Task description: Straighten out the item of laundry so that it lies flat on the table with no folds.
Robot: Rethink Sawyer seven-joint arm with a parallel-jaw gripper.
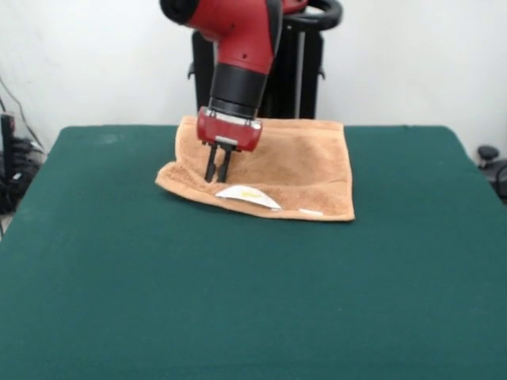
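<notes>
Fingers (218, 168) stand close together on the towel's (293, 162) folded left part.

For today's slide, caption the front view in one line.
Sawyer gripper down on a partly folded towel on the green table.

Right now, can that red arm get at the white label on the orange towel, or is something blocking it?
Probably yes. The gripper is down on the towel, just behind the white label, which lies exposed on the edge nearest the camera. Nothing stands between them, and the green table around it is open.
</notes>
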